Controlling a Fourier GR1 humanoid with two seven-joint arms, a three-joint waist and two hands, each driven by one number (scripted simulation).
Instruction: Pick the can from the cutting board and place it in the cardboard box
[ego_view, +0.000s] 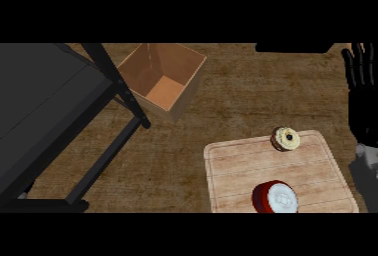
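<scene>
Red-walled with a pale top, the can (276, 198) stands upright on the board (244, 165), near its front edge and a little right of the middle. Its long axis runs roughly along the line of sight, so the round top faces up and only a crescent of red wall shows on the left and lower side. The can's base is cut off at the lower edge of the view, and the marking on its lid is too faint to read.

Toward the board's far right corner lies a small pale ring-shaped thing (286, 138) with a dark centre; what it is cannot be told. The board's front edge is also cut off.

Well apart from the board, up and to the left, sits the box (177, 97), open at the top and tilted, its brown inside visible. A large dark stand (122, 90) fills the left side, and one of its bars overlaps the box's left edge.

At the right edge the right hand (362, 70) rests with straight, relaxed fingers pointing up, holding nothing and well clear of the can. It is partly cut off by the frame, with grey forearm below. No left hand shows.
</scene>
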